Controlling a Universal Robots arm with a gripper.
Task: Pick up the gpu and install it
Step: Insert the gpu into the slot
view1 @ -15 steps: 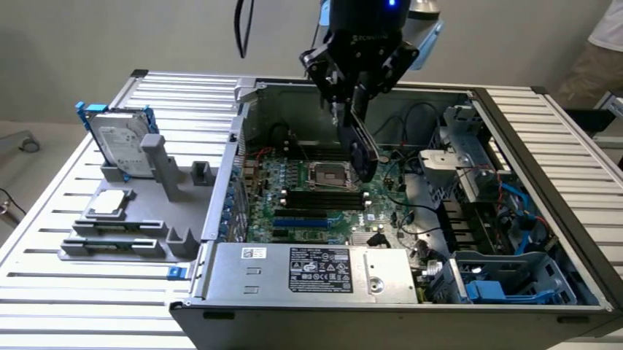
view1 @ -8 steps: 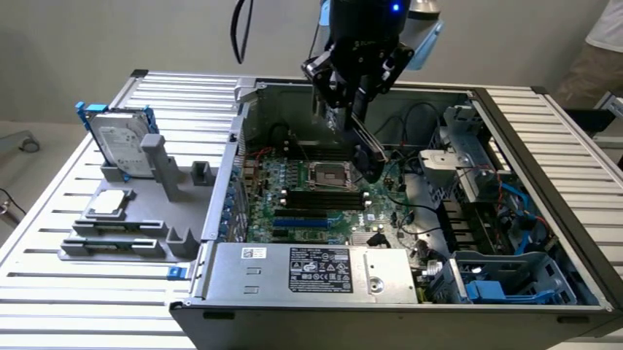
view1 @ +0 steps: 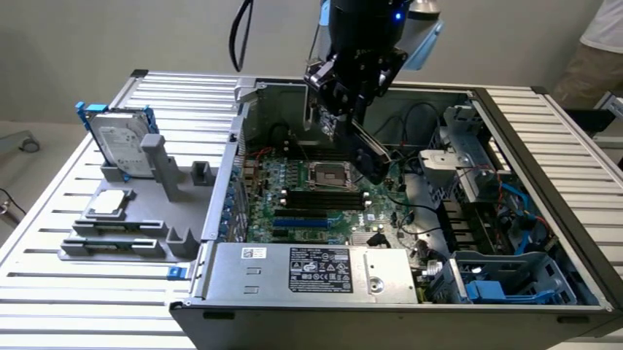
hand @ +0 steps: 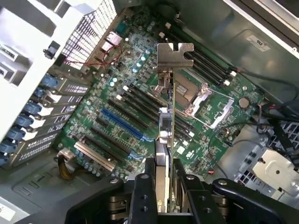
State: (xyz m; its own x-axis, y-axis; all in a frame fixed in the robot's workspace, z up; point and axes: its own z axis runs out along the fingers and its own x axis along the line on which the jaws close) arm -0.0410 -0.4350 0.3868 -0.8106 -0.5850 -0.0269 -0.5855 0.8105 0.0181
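Fingers: my two black fingers (hand: 141,189) are pinched narrow on the gpu (hand: 166,135), one against each face of the card, so the gripper (hand: 163,186) has it clamped between them.
Gpu, wrist view: I see it edge-on, running away from the fingers, green board on one face, with its silver end bracket (hand: 174,57) at the far tip.
Gpu, exterior view: the gpu (view1: 367,151) hangs tilted under the gripper (view1: 346,95), inside the open case and over the middle of the board. I cannot tell whether its lower end touches anything.
Under the card: the green motherboard (hand: 117,112) lies beneath it. The cpu socket (hand: 198,95) is just beside the card's line, and the blue slot (hand: 122,124) and several black slots run alongside.
Board, exterior view: the motherboard (view1: 336,215) lies flat on the floor of the computer case (view1: 530,98), with the cpu socket (view1: 328,173) near the card's lower end.
Near edge of the case: the silver power supply (view1: 311,271), label facing up, lies across it.
Exterior view's left: a grey holder (view1: 136,254) on the slatted table (view1: 58,292) carries the hard drive (view1: 122,138) upright in its blue frame. A small square silver chip (view1: 109,203) lies flat on it, well apart from the gripper.
Exterior view's right, top corner: a person (view1: 596,58) stands at the edge, beyond the table.
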